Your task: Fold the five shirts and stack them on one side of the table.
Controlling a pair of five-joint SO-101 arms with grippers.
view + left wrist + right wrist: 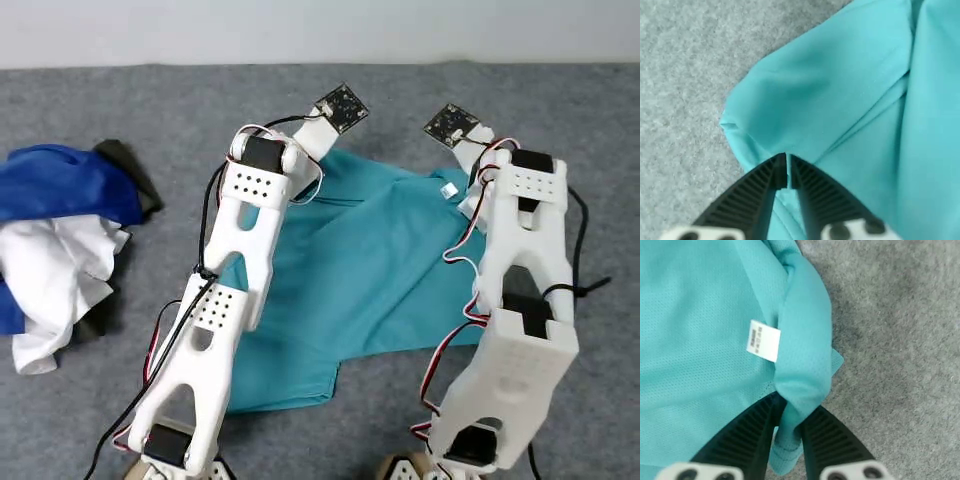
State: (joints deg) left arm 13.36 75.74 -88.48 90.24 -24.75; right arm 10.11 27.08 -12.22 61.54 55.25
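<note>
Shirt: teal mesh-fabric shirt point(350, 270) spread on the grey felt-covered bench point(150, 100), under both arms.
Left: left hand point(786, 167) pinched together on a shirt edge fold.
Right: right hand point(789, 415) clamped on a shirt fold beside the white label point(763, 340).
Heap: blue, white and dark crumpled shirts point(60, 230), well apart.

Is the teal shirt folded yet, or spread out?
Spread out, not folded: the teal shirt lies mostly flat, its edges pinched in the left gripper and right gripper.
</note>
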